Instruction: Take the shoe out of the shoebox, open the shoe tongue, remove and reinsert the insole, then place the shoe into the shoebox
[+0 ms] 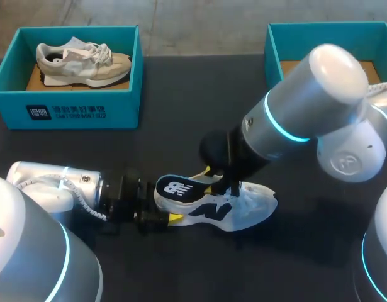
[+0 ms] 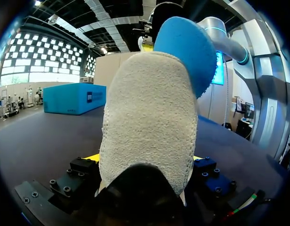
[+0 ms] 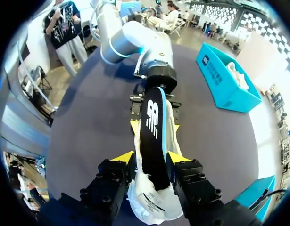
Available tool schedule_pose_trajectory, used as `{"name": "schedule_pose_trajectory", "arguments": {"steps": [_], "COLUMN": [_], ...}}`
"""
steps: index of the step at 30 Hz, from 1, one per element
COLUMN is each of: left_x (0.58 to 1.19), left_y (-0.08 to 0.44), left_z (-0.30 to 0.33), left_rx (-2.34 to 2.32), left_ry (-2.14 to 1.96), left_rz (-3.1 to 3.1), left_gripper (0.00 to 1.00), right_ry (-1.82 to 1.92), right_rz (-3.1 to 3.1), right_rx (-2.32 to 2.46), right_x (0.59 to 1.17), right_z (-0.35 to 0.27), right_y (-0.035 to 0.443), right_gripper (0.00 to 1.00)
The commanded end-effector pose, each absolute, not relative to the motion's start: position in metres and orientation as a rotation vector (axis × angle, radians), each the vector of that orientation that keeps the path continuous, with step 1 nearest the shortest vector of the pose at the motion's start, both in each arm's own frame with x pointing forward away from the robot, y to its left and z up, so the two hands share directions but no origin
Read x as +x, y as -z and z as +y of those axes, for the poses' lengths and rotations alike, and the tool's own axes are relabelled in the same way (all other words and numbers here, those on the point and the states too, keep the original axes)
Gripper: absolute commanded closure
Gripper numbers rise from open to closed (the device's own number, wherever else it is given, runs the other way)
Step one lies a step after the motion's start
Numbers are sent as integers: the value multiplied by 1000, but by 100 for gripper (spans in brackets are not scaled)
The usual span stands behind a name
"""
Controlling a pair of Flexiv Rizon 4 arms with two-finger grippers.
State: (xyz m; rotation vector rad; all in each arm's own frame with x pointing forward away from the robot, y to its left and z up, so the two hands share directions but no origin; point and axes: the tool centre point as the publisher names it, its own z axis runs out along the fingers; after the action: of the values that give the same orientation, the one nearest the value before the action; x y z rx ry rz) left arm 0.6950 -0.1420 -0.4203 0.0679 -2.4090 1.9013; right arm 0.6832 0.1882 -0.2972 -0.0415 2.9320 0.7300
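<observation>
Dark table [image 1: 180, 94]. Far left: teal shoebox [image 1: 73, 110] with a beige shoe [image 1: 80, 63] lying inside. Front centre: left gripper [image 1: 170, 218] clenched on the heel of the white shoe [image 1: 243, 211], which sits on the table. Black insole [image 1: 177, 187] stands partly out of the shoe, pinched by the right gripper [image 3: 151, 159]. Far right: second shoebox [image 1: 275, 50].

The dark bench [image 1: 180, 88] carries a teal shoebox [image 1: 117, 110]. Well apart from that shoebox stands a second teal box [image 1: 273, 60]; a white shoe [image 1: 253, 204] lies nearer the robot.
</observation>
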Motion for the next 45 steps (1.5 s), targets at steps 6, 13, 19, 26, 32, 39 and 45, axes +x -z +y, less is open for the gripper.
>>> {"name": "schedule_pose_trajectory", "arguments": {"steps": [6, 13, 19, 26, 32, 39, 45], "left_x": [697, 697, 697, 697, 697, 697, 697], "left_y": [421, 421, 421, 421, 421, 421, 421], "left_z": [-142, -142, -142, -142, -142, -142, -142], "left_rx": [66, 66, 66, 66, 66, 66, 66], "left_ry": [-1899, -1899, -1899, -1899, -1899, -1899, -1899], "left_rz": [-2409, -2409, -2409, -2409, -2409, -2409, -2409], "left_gripper": [100, 100, 100, 100, 100, 100, 100], "right_ry": [-748, -746, -749, -761, -755, -740, -741], "right_rz": [3010, 3077, 3155, 3197, 3252, 3293, 3316], "right_rx": [-95, -113, -126, -162, -193, -208, -225], "right_x": [696, 700, 705, 710, 713, 713, 717], "right_z": [191, 195, 202, 209, 217, 221, 227], "right_y": [296, 288, 287, 289, 292, 295, 300], "right_gripper": [48, 46, 36, 42, 39, 17, 20]}}
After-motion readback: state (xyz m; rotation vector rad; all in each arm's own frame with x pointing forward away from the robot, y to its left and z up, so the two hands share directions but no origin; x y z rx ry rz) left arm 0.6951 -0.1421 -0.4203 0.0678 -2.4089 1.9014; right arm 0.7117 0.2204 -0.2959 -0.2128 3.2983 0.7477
